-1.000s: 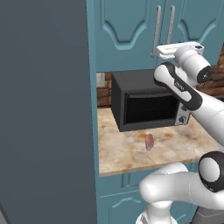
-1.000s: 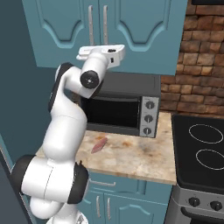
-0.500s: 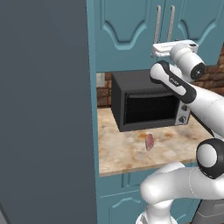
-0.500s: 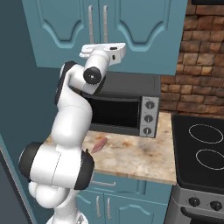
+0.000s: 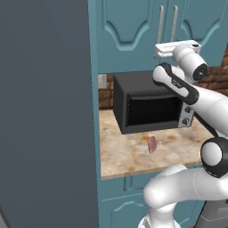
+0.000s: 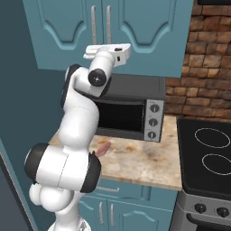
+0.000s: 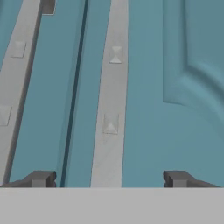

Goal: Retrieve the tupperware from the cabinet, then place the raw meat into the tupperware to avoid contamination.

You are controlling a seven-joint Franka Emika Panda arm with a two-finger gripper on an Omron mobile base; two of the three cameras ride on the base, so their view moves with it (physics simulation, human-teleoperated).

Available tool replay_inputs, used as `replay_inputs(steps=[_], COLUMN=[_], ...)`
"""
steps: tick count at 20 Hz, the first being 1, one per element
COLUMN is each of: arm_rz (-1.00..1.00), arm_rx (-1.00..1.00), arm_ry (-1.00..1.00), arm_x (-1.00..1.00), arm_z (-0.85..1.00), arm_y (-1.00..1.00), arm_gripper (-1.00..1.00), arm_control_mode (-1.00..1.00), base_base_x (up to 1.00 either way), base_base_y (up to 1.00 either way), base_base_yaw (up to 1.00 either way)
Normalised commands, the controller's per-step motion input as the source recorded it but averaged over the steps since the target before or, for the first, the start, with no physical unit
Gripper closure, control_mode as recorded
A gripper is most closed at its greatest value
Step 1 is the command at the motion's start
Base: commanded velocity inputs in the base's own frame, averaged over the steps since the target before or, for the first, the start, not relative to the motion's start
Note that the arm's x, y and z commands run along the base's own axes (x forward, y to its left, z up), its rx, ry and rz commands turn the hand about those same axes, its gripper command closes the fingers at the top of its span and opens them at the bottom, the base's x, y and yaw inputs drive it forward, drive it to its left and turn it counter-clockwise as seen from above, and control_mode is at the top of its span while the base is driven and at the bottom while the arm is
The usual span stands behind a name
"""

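- The claw stands wide apart and holds nothing; its two dark fingertips rise at the bottom of the hand view with a silver bar handle between them, nearer the left tip.
- A second silver handle runs alongside it further left, past the dark seam where the two doors meet.
- Both handles belong to the cabinet, the teal upper unit with arched-panel doors; the doors are closed.
- In the left base view the white hand is raised level with the lower ends of the handles, close against the door front.
- In the right base view the same hand sits just under the handles, at the bottom edge of the cabinet.
- Whether the fingertips touch the handle I cannot tell.
- Below the hand a black microwave stands on the counter, its door shut.
- The raw meat lies on the counter just in front of the microwave, a small pinkish lump, apart from everything else; in the right base view it shows beside the arm.
- A tall dark grey unit borders the counter on the left.
- A brick wall and a black stove top lie to the right.
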Motion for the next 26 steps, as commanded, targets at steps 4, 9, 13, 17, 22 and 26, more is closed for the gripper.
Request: replay_inputs(steps=[4, 9, 13, 17, 22, 26], arm_rz=[0.0, 0.0, 0.0, 0.0, 0.0, 0.0], arm_rx=[0.0, 0.0, 0.0, 0.0, 0.0, 0.0], arm_ry=[0.0, 0.0, 0.01, 0.04, 0.01, 0.0], arm_x=[0.26, 0.24, 0.13, 0.09, 0.02, 0.0], arm_z=[0.0, 0.0, 0.0, 0.0, 0.0, 0.0], arm_y=[0.0, 0.0, 0.0, 0.0, 0.0, 0.02], arm_gripper=[-1.0, 1.0, 1.0, 1.0, 1.0, 1.0], arm_control_mode=[-1.0, -1.0, -1.0, -1.0, -1.0, -1.0], base_base_x=[0.0, 0.0, 0.0, 0.0, 0.0, 0.0], base_base_y=[0.0, 0.0, 0.0, 0.0, 0.0, 0.0], base_base_yaw=[0.0, 0.0, 0.0, 0.0, 0.0, 0.0])
